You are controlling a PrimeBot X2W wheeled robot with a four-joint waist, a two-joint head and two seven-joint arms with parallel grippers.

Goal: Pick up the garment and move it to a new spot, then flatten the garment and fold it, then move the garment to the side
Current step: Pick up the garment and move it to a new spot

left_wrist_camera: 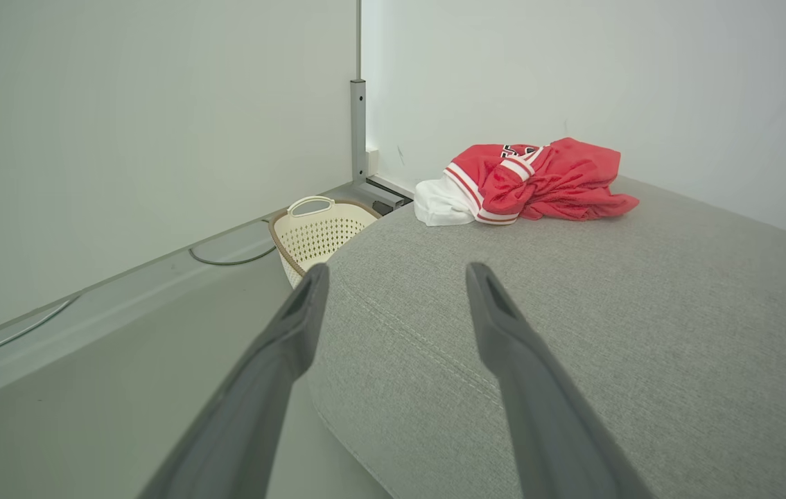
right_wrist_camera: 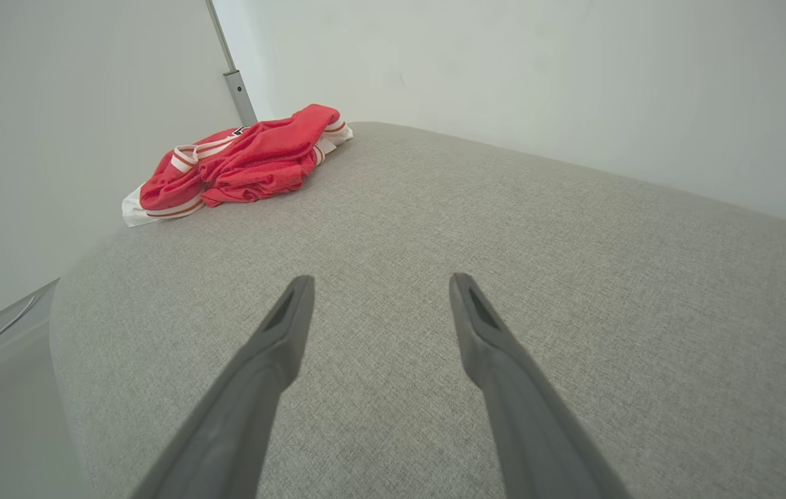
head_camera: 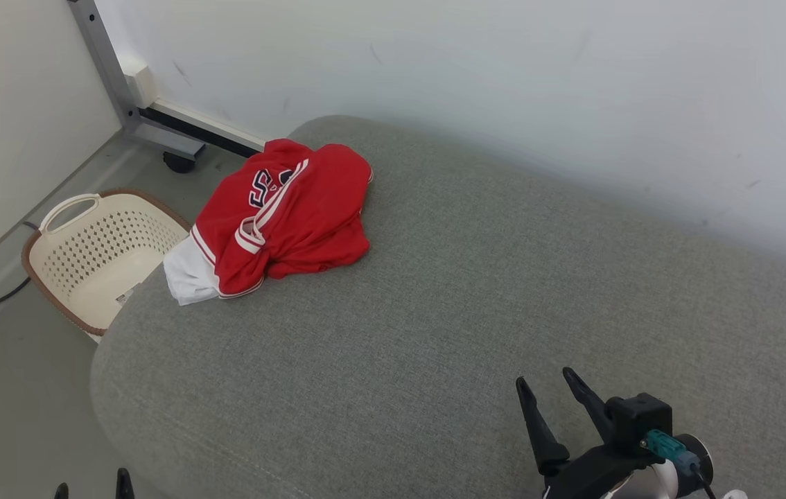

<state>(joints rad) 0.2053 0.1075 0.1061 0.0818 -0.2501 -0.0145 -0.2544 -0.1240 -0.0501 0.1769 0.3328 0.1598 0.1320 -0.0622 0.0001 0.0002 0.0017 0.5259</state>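
Status: judging from the layout, no step is complete. The crumpled red fabric garment with white and navy trim [head_camera: 282, 215] lies bunched and unfolded on the grey woven-fabric cushion [head_camera: 476, 312]. Pick-up, relocation, flattening, folding and side placement all remain.

Left gripper [left_wrist_camera: 396, 272]: fingers spread, holding nothing, at the cushion's near edge. The garment is well ahead, slightly right of its fingers.

Right gripper [head_camera: 545, 378]: fingers spread, empty, over the cushion. The garment is well ahead and to its left, near the far corner.
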